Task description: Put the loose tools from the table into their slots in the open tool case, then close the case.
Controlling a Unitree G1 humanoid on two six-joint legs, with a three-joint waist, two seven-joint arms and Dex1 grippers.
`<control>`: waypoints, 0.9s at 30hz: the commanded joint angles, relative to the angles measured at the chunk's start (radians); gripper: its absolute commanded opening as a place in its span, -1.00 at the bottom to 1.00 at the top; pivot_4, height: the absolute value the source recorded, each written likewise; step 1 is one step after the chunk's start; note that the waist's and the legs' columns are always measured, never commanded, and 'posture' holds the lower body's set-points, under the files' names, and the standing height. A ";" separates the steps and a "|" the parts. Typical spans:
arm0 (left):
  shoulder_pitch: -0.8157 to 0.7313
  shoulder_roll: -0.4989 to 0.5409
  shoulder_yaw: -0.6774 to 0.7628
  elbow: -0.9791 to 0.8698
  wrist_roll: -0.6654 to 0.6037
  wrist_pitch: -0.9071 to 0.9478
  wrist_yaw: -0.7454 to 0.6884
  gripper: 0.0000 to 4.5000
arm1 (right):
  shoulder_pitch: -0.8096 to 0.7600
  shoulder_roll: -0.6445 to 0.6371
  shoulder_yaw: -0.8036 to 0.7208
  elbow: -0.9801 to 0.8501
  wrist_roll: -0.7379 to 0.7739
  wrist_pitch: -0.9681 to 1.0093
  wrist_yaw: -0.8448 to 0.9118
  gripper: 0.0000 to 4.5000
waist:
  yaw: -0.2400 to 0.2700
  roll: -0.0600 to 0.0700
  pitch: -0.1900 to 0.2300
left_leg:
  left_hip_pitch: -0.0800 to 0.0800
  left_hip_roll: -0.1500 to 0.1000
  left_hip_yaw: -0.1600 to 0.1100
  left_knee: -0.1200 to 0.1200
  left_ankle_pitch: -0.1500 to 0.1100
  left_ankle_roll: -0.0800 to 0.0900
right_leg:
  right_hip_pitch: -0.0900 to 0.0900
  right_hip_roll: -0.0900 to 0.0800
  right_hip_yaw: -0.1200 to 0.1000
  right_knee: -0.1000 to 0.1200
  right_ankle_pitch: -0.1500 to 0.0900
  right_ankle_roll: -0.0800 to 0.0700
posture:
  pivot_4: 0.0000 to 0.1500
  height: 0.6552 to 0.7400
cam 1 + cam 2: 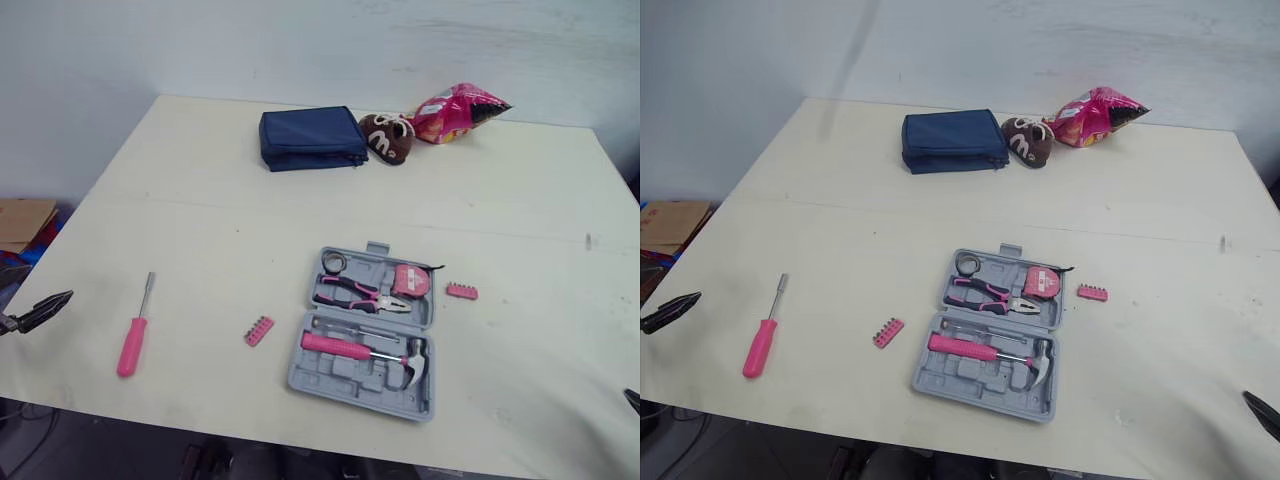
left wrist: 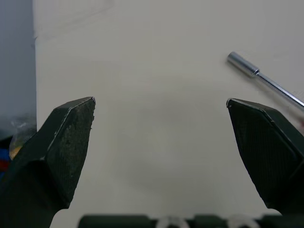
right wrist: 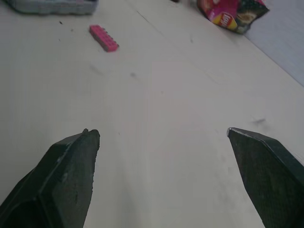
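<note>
Nearest, at the front edge of the cream table (image 1: pixel 200 230), both grippers hung low and empty. The left gripper (image 2: pixel 160 100) sat off the table's left edge with its 2 black jaws spread wide, holding nothing; in its wrist view the steel tip of a screwdriver shaft lay on the tabletop beyond them. The right gripper (image 3: pixel 161 131) was at the near right corner, jaws likewise released over bare tabletop.

Just inside the left edge lay the pink-handled screwdriver (image 1: pixel 133 342), handle toward the robot and shaft pointing away. To its right, between it and the case, rested a short pink bit strip (image 1: pixel 259 330), loose on the table.

Right of centre, the grey plastic tool case (image 1: pixel 340 385) lay open flat. Its near half carried a pink-handled claw hammer (image 1: pixel 350 347), with several slots below it unfilled. Its far half held the pink-gripped pliers (image 1: pixel 360 294), a pink tape measure (image 1: pixel 409 281) and a small dark ring (image 1: pixel 333 263), possibly a roll of tape. Just beside the case's far right corner, apart from it, lay a 2nd pink bit strip (image 1: pixel 461 291).

Well beyond, near the far edge, a folded navy fabric pouch (image 1: pixel 312 139) sat touching a small brown shoe (image 1: pixel 386 138), with a crumpled pink snack bag (image 1: pixel 455 112) just right of that.
</note>
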 commanded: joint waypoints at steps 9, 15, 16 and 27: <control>0.450 -0.148 0.164 -0.707 -0.168 0.289 0.069 0.99 | 0.012 0.045 0.170 -0.495 0.095 0.222 -0.040 1.00 | -0.001 -0.001 0.000 | -0.001 0.001 -0.001 0.000 -0.001 -0.001 | 0.000 0.000 0.000 0.000 0.000 0.000 | 1.00 1.00; 0.677 -0.307 0.188 -1.301 -0.270 0.523 0.255 0.99 | -0.041 0.071 0.288 -0.644 0.106 0.306 -0.066 1.00 | 0.002 -0.006 0.002 | -0.002 0.001 -0.004 0.001 0.000 -0.001 | 0.001 0.001 0.000 -0.001 0.000 0.001 | 1.00 1.00; 0.694 -0.319 0.179 -1.352 -0.269 0.542 0.271 0.99 | -0.044 0.075 0.298 -0.653 0.105 0.311 -0.063 1.00 | 0.004 -0.006 0.002 | -0.002 0.001 -0.004 0.002 0.000 0.000 | 0.001 0.001 0.000 -0.001 0.000 0.001 | 1.00 1.00; 0.685 -0.485 -0.228 -1.714 -0.083 0.737 0.593 0.99 | -0.104 0.128 0.419 -0.728 0.095 0.334 -0.061 1.00 | 0.002 -0.005 0.003 | -0.002 0.001 -0.005 0.007 -0.001 0.000 | 0.004 0.004 0.001 -0.001 0.000 0.002 | 1.00 1.00</control>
